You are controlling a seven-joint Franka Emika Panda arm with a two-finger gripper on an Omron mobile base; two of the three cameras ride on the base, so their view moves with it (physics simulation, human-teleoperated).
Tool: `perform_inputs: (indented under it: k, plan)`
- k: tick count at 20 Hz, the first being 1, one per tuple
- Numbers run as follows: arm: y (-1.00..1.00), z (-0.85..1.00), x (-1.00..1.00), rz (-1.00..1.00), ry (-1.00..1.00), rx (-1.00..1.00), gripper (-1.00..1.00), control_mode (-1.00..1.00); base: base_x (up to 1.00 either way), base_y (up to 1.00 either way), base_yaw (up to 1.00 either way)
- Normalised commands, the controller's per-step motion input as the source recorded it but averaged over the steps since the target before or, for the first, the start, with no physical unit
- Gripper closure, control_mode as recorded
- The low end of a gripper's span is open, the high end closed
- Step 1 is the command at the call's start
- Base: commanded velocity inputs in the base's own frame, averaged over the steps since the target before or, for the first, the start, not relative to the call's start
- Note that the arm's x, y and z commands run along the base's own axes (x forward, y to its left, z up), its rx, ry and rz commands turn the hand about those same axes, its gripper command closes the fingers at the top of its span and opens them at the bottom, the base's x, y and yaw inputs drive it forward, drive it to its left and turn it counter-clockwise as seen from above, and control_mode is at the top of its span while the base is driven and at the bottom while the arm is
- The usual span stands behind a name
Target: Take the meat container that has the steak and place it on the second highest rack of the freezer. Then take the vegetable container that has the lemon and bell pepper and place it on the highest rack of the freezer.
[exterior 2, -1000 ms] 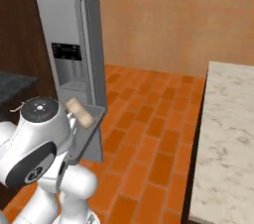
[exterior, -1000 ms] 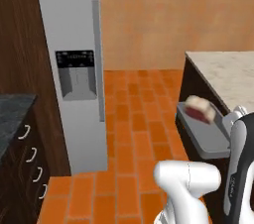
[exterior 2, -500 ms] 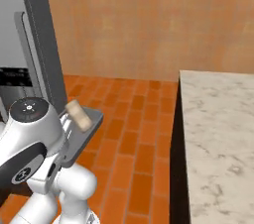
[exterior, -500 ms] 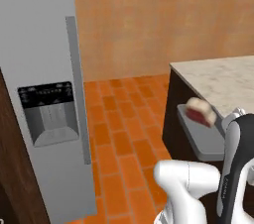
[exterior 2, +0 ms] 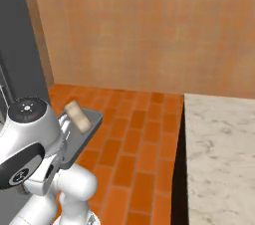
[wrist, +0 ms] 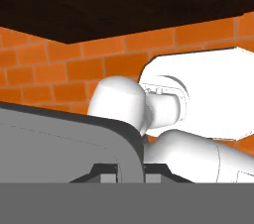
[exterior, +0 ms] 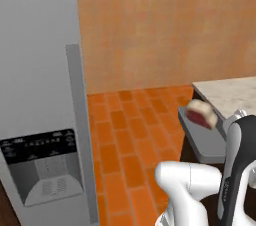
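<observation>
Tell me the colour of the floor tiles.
Orange brick-pattern floor tiles, clearest in the left base view.

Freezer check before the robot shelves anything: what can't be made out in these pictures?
- Freezer: left base view, door shut, racks hidden; top cut off by the frame.
- Gripper: hand view, tips hidden behind the meat container rim.
- Steak: right base view, too blurred for detail.

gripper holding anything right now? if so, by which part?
Yes: the gripper is shut on the rim of the meat container, at its near edge, with the steak lying in it.
</observation>
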Motion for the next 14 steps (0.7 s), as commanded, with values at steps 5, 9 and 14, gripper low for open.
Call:
perform_inputs:
  k: [5,9,14]
  plan:
    - [0.0,0.0,0.0,0.0,0.0,0.0,1.0,1.0,1.0,-0.31,0.17]
    - [0.0,0.0,0.0,0.0,0.0,0.0,1.0,1.0,1.0,-0.59,0.34]
    - [0.0,0.0,0.0,0.0,0.0,0.0,1.0,1.0,0.84,-0.46,0.65]
